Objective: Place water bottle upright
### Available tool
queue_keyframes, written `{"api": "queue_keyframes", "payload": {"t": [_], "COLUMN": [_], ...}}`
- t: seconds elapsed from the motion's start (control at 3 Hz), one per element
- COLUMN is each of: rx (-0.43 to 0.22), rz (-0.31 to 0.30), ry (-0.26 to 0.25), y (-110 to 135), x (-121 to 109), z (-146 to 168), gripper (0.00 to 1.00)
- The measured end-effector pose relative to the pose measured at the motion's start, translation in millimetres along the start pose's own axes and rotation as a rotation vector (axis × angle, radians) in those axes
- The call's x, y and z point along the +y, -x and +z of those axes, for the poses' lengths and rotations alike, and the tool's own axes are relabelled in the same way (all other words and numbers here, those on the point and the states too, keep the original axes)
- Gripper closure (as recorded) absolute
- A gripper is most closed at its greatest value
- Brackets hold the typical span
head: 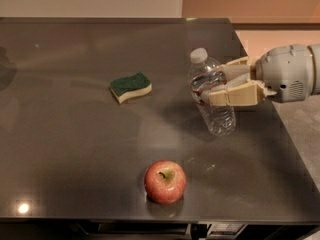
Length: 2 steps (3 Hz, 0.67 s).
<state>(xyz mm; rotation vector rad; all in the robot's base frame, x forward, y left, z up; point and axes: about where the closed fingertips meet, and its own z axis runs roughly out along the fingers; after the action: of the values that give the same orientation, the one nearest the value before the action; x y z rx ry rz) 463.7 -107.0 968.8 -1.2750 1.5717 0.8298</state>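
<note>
The water bottle [212,91] is a clear ribbed plastic bottle with a white cap and a red-white-blue label band. It stands nearly upright, tilted a little to the left, at the right side of the dark table [75,149]. My gripper [215,82] comes in from the right and is shut on the bottle's middle, with one beige finger [235,95] in front and the other behind. The bottle's base is at or just above the tabletop; I cannot tell which.
A green and yellow sponge [130,87] lies left of the bottle near the table's middle. A red apple [165,181] sits near the front edge. The table's right edge runs just beyond the bottle, under the arm [292,73].
</note>
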Motion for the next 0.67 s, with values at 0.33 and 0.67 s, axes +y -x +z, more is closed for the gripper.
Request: {"api": "queue_keyframes", "payload": {"t": [0.33,0.67], "rx": [-0.131,-0.231], "rz": [0.025,0.056], "ry": [-0.014,-0.052], "y": [2.5,-4.8], "x": [7.3,16.6], "z": [-7.0,-15.1], "gripper": [1.00,1.00]}}
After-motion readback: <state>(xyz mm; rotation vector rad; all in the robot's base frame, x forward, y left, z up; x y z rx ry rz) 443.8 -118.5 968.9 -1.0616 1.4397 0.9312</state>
